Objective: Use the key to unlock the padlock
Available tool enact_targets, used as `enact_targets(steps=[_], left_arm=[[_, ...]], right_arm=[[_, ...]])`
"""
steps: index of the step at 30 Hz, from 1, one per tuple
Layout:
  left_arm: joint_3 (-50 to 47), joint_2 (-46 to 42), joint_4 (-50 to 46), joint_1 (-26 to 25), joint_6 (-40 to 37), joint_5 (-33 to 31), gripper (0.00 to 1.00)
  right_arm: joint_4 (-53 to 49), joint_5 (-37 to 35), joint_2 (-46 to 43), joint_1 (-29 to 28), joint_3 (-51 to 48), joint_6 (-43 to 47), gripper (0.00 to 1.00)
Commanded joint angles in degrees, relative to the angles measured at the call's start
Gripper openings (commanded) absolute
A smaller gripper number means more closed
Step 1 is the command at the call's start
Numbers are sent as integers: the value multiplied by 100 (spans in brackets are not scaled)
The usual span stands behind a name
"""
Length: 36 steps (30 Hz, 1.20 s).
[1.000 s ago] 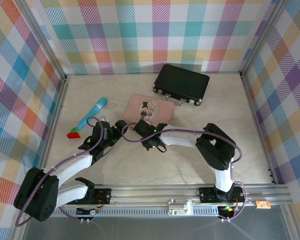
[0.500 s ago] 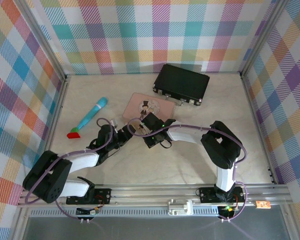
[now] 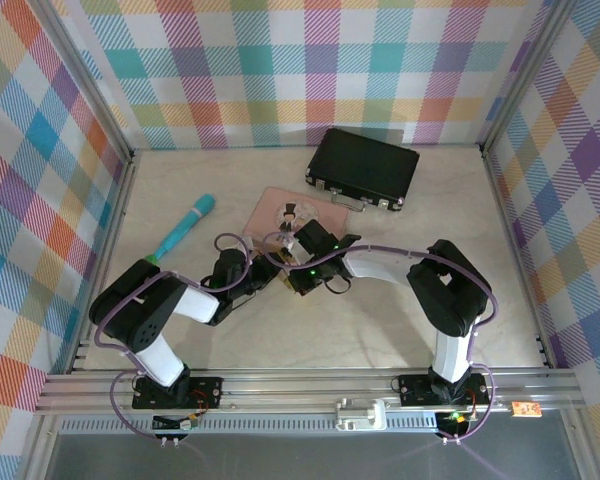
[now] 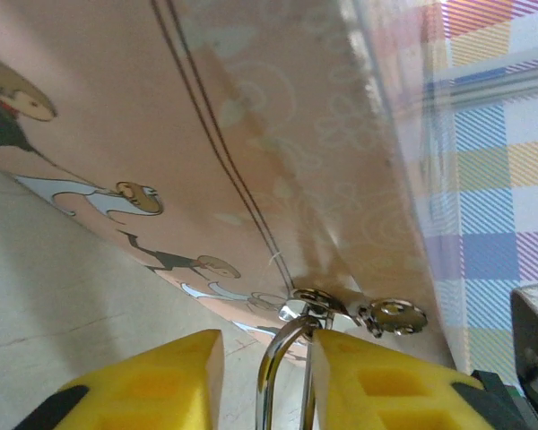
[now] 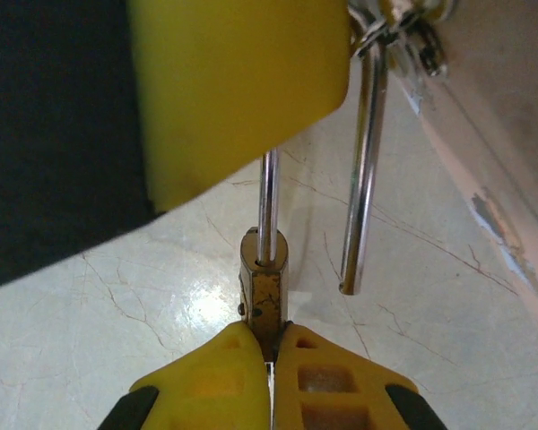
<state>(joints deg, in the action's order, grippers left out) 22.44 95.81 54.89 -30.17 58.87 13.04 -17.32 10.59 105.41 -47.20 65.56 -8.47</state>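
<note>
right end effector (image 5: 269, 356) sat at the bottom centre of its wrist view, its pads pressed all but together just beneath the brass body of the padlock (image 5: 263, 291). a thin pale sliver between them read as the key (image 5: 269, 381) seated in the keyhole, though most of it was hidden. a second before, those pads stood slightly apart; they had since pinched fully shut.

left end effector (image 4: 267, 348) had changed more. in the top view it had travelled from left of centre to the middle of the frame, just below the pink tin (image 3: 280, 208), and its jaws had narrowed from wide to partway. the shackle (image 4: 271, 376) stood between its yellow fingers (image 4: 152, 381), close against the one at lower right, with a gap showing on the other side, so it was not clamped yet.

in the right wrist view one shackle leg ran into the body while the other ended free beside it, over the pale bench (image 5: 108, 322). the pink tin's metal latch sat at the shackle's bend. by that, the lock looked already sprung, and the left end effector's closing seemed meant to take the shackle and draw it clear while the right held the key end steady.
</note>
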Motion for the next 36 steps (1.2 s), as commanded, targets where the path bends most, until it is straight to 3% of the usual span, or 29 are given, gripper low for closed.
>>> enact_targets(steps=[1, 10, 13, 19, 21, 28, 36], left_arm=[[121, 198, 548, -59, 70, 50, 26], [182, 665, 1002, -85, 220, 113, 0], [85, 785, 1261, -85, 346, 46, 0], [-121, 656, 1322, -90, 478, -242, 0], [-151, 566, 1307, -94, 515, -345, 0], [-288, 112, 875, -268, 529, -1079, 0], [-118, -414, -89, -700, 699, -2210, 0]], right_arm=[[159, 383, -235, 49, -83, 52, 0], [318, 602, -270, 132, -167, -75, 0], [247, 510, -334, 154, -166, -154, 0], [86, 28, -1235, 165, -473, -872, 38], [17, -249, -1629, 188, -587, -1236, 46], [-262, -1975, -2214, 498, -504, -2279, 57], [-472, -2818, -1182, 536, 289, -2663, 57]])
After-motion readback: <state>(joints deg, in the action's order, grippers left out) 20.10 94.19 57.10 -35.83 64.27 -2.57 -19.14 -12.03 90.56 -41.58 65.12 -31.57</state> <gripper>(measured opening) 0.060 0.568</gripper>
